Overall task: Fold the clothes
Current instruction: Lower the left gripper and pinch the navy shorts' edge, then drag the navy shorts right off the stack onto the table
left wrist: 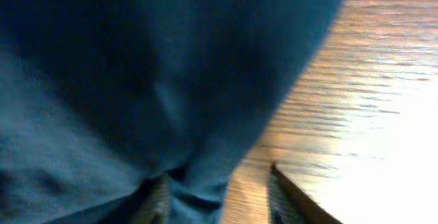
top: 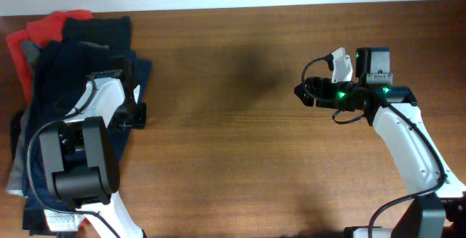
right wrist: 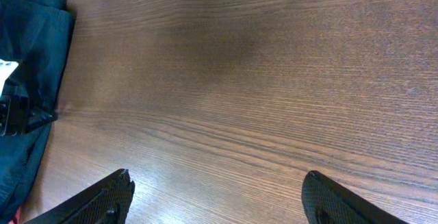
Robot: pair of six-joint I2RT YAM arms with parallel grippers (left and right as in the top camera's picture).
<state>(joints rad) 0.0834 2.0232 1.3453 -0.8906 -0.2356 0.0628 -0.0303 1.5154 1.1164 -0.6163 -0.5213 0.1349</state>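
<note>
The dark navy blue shorts (top: 65,70) lie on top of a pile of clothes at the table's left edge and fill most of the left wrist view (left wrist: 137,80). My left gripper (top: 135,114) is low at the shorts' right edge. Its fingers (left wrist: 222,196) are apart: one presses into the navy cloth, the other is over bare wood, and a fold of the hem lies between them. My right gripper (top: 302,92) hovers open and empty over the table's right half, its fingers wide apart (right wrist: 215,196). The shorts' edge also shows in the right wrist view (right wrist: 31,46).
Under the shorts the pile holds a red garment (top: 44,27), a black one (top: 95,27) and a grey one (top: 18,147). The brown wooden table (top: 233,158) spreads between the two arms.
</note>
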